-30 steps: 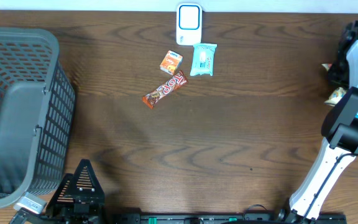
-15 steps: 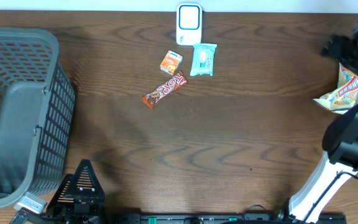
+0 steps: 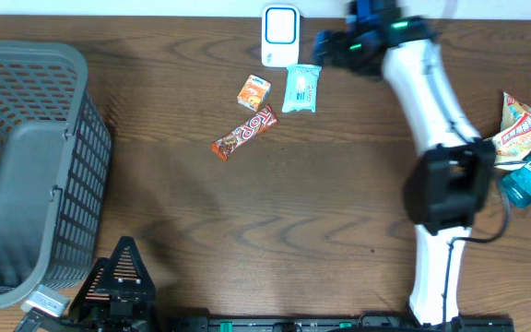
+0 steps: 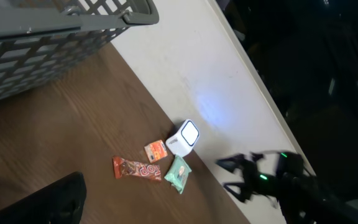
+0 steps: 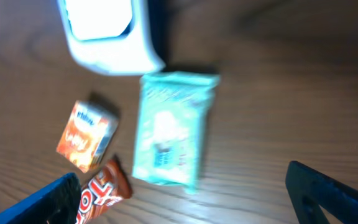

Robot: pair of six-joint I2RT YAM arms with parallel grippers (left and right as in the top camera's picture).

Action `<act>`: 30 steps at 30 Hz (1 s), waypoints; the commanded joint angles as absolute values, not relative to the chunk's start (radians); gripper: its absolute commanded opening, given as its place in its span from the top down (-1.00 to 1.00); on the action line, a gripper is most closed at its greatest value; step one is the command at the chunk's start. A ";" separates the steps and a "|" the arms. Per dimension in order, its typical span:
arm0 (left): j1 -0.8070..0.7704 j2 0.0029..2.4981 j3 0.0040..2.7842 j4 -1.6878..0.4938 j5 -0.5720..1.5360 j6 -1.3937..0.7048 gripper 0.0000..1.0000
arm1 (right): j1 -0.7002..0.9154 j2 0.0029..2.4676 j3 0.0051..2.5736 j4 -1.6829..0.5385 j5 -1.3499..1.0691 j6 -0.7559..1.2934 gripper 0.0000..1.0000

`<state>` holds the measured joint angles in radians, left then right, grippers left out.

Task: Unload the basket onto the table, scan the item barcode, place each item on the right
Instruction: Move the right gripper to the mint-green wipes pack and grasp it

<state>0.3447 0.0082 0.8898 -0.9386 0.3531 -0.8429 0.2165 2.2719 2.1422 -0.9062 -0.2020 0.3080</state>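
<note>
standing well left of candy bar (image 3: pixel 244 133): grey basket (image 3: pixel 86 175).

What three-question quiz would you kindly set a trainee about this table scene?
1. True or false: the candy bar lies inside the basket.
2. Which lies nearest the scanner: A candy bar, B teal packet, C basket?
3. Are the right jaws open or shut?
Key: 1 false; 2 B; 3 open.

Right arm (image 3: pixel 429 88) stretched forward; right pincer (image 3: pixel 330 48) spread wide, empty; left pincer (image 3: pixel 123 267) raised, spread
</note>
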 commanded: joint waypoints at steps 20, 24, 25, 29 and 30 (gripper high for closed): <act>0.341 0.003 0.913 -0.945 0.347 -0.847 -0.96 | 0.426 2.584 2.146 -0.707 0.323 0.532 -0.85; 0.341 0.003 0.913 -0.949 0.346 -0.847 -0.96 | 0.432 2.587 2.146 -0.769 0.323 0.519 -0.38; 0.341 0.003 0.913 -0.949 0.346 -0.847 -0.96 | 0.435 2.587 2.146 -0.784 0.323 0.515 -0.35; 0.341 0.003 0.913 -0.949 0.346 -0.847 -0.96 | 0.439 2.580 2.146 -0.886 0.321 0.500 -0.18; 0.341 0.003 0.913 -0.949 0.346 -0.847 -0.96 | 0.439 2.578 2.146 -0.908 0.318 0.500 -0.19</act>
<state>0.3447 0.0082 0.8944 -0.9470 0.3527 -0.8425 0.4316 2.5435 2.1677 -0.8436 0.3115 0.5217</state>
